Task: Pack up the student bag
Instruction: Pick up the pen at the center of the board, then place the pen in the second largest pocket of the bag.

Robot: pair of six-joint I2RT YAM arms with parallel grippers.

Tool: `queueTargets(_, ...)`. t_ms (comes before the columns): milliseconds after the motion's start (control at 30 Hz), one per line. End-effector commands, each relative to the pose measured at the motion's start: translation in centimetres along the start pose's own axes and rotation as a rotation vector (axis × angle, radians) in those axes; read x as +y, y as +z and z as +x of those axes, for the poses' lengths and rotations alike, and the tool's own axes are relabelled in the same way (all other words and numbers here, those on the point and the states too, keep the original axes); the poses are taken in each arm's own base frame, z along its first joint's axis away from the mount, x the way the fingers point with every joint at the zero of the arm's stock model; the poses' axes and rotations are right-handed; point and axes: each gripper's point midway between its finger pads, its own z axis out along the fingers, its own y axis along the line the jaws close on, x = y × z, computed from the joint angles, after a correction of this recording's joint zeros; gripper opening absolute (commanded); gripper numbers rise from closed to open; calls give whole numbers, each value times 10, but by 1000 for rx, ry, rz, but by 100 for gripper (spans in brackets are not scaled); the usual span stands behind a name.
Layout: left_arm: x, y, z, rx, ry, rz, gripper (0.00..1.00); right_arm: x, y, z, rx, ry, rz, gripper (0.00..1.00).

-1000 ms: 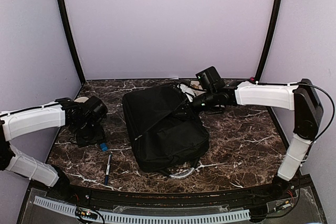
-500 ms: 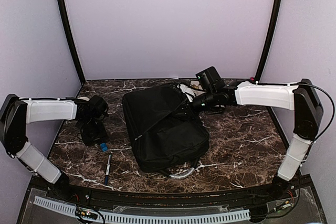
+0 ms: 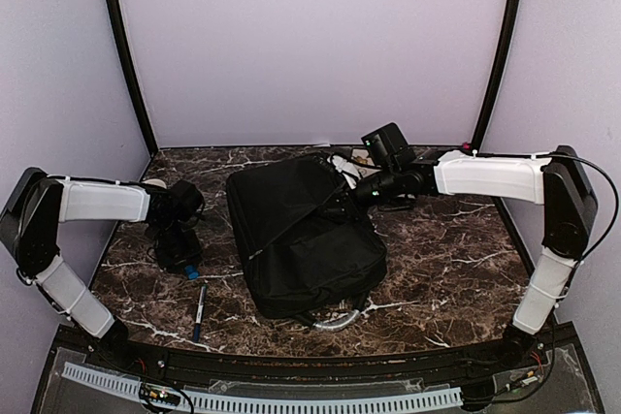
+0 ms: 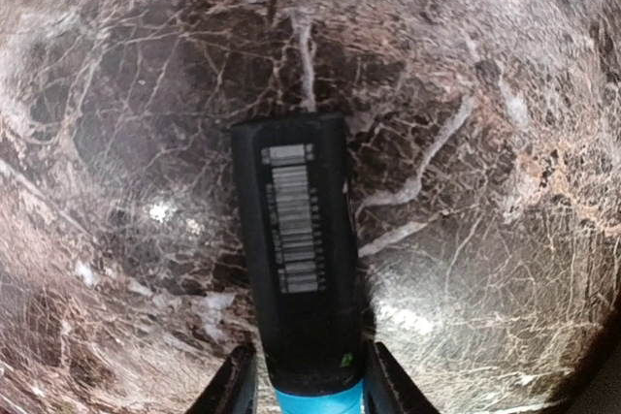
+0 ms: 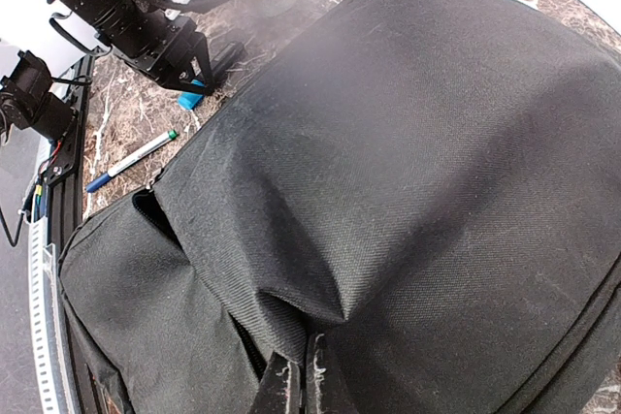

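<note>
Two arms: both low over the marble table.
Student bag: mid-table, between the arms.
Right gripper: pressed together on a fold of bag fabric.
Left gripper: straddles the black barcoded stick at its blue end; clamped or not, cannot tell.

1. Black woven cloth, matt, with a fine twill texture and soft creases: student bag.
2. Dark marble-look surface with white veins, smooth and glossy: table.
3. Matt black plastic, smooth, bearing a printed barcode label: barcoded bar.
4. Smooth plastic with a slight sheen: pen.
</note>
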Motion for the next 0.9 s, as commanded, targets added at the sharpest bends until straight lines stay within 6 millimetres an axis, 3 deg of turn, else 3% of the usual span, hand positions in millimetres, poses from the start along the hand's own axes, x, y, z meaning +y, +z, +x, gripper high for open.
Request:
queueTargets(0, 1, -2, 0, 10, -18, -5, 32, 26, -5, -19, -59, -48, -85, 0)
queueTargets(267, -12, -31, 4, 29, 26, 98, 13, 26, -6, -19, -59, -48, -83, 0)
queueTargets(500, -25, -77, 14, -39, 197, 134, 9, 26, -3, -16, -53, -42, -92, 0)
queueTargets(600, -41, -103, 23, -74, 268, 144, 9, 26, -2, -15, -49, -40, -96, 0)
queueTargets(700, -70, -134, 43, -91, 342, 234, 9, 25, 0, -14, -45, -35, -96, 0)
queueTargets(867, -113, -162, 87, -47, 471, 361, 9, 23, 4, -12, -36, -24, -95, 0)
